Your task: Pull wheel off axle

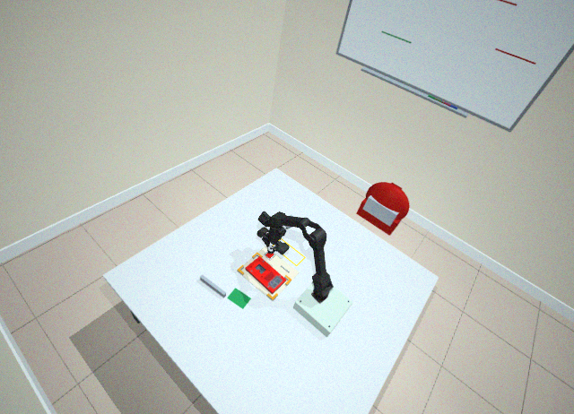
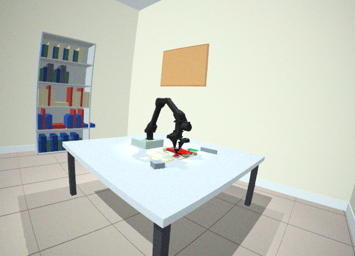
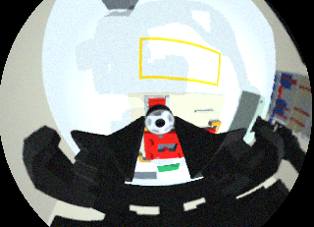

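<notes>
My gripper (image 1: 271, 247) (image 2: 176, 149) (image 3: 159, 119) is shut on the wheel, with one finger at either side. The wheel (image 3: 152, 122) has a grey, spoked face and a dark centre, and faces the wrist camera. A small red block (image 1: 269, 255) (image 2: 175, 155) (image 3: 157, 102) on the cream board (image 3: 186, 101) lies below the wheel. The upright axle is not clearly visible, and I cannot tell whether the wheel is still around it. The marked area is a yellow outline (image 1: 300, 261) (image 2: 158, 158) (image 3: 140, 58) on the table beside the board; no object lies inside it.
A red panel (image 1: 266, 275) (image 3: 154, 139) with orange corner pieces sits close to the gripper. A grey block (image 2: 157, 164) (image 3: 120, 0) stands beyond the outline. A grey bar (image 1: 213, 285) (image 2: 208, 150) and a green patch (image 1: 239, 297) (image 3: 168, 167) lie past the panel.
</notes>
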Controlling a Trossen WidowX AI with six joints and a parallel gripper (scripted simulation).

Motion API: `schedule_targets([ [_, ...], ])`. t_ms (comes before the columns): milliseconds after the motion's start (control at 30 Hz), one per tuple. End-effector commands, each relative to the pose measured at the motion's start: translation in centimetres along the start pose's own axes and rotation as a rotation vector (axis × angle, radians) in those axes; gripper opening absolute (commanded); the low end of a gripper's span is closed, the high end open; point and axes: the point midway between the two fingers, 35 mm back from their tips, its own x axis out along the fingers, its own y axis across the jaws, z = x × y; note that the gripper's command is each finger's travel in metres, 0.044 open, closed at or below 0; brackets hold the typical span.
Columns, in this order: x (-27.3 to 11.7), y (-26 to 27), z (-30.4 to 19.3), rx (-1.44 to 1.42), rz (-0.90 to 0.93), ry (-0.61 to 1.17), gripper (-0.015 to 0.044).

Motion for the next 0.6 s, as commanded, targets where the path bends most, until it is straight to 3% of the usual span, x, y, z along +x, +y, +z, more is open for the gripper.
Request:
schedule_targets([
  [0,-0.32,0.09,-0.01,-0.001,0.004,0.002,0.0000],
  [567,-0.88,0.07,-0.01,-0.001,0.006,0.002,0.0000],
])
